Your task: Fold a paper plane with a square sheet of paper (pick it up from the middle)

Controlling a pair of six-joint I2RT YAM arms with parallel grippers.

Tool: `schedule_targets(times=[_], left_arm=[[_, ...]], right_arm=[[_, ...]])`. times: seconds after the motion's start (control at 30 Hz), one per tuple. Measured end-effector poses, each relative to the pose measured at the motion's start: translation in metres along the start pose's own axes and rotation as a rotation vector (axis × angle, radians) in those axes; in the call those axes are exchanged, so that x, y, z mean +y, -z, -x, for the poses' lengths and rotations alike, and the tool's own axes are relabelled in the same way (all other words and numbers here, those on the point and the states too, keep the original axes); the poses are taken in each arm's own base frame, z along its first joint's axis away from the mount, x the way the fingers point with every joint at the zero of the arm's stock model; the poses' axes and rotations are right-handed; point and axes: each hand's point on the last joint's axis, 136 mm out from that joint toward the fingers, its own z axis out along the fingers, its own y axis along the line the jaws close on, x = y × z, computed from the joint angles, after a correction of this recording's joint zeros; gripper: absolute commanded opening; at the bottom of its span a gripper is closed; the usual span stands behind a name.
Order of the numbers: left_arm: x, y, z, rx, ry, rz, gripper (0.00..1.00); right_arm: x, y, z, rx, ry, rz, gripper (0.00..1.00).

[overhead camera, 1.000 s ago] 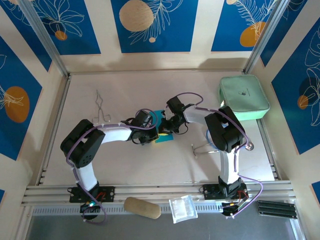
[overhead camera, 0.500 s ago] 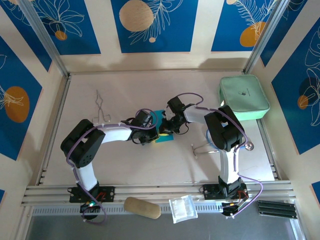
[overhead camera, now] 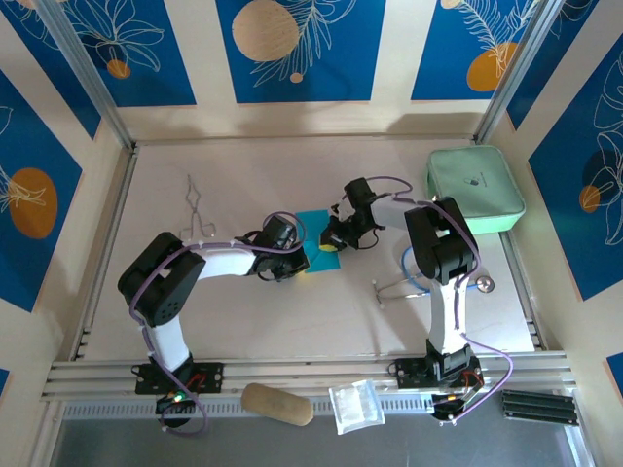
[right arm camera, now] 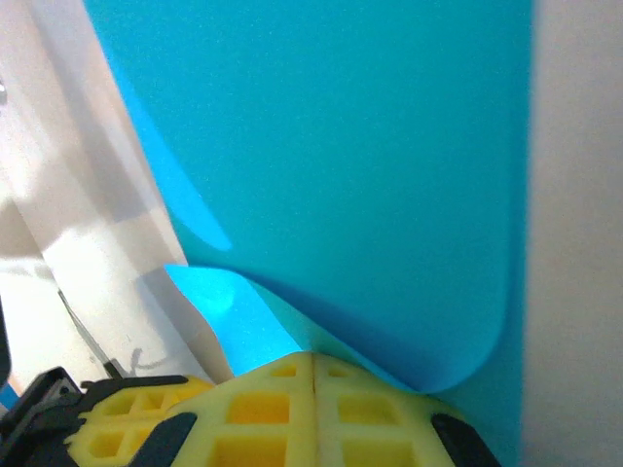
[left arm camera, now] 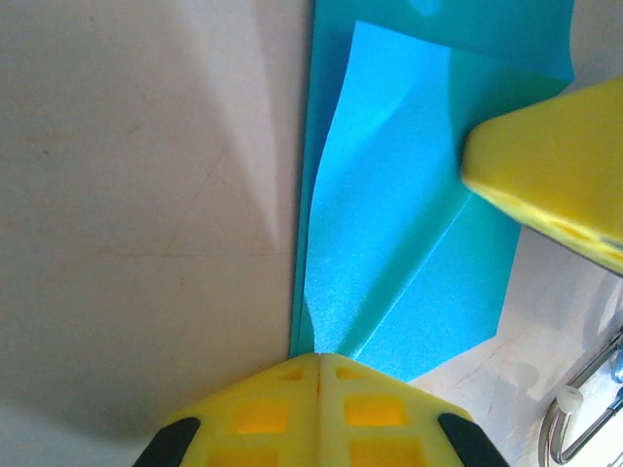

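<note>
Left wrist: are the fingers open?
No, the left fingers are pressed together, pinching the edge of the teal paper.

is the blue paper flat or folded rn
Partly folded: the blue paper shows a diagonal crease and overlapping layers in the left wrist view.

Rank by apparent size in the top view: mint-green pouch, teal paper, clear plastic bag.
1. mint-green pouch, clearly largest.
2-3. clear plastic bag and teal paper look alike; the paper is partly covered, so unranked.
</note>
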Motion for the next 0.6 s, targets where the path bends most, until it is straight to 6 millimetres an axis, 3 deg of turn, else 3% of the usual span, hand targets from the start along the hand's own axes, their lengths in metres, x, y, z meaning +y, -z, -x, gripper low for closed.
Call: schedule_targets(times=[0.27,0.6], left_arm=[[0.000,0.000,0.000,0.001,-0.003,0.001,0.00],[0.000,0.001,-0.001,0.011,-0.007,0.017,0.00]], right_arm=[[-0.004,0.005,0.009,-0.018,-0.019,0.000,0.01],[-0.016,0.023,0.044,-0.101,-0.044,0.013,0.01]])
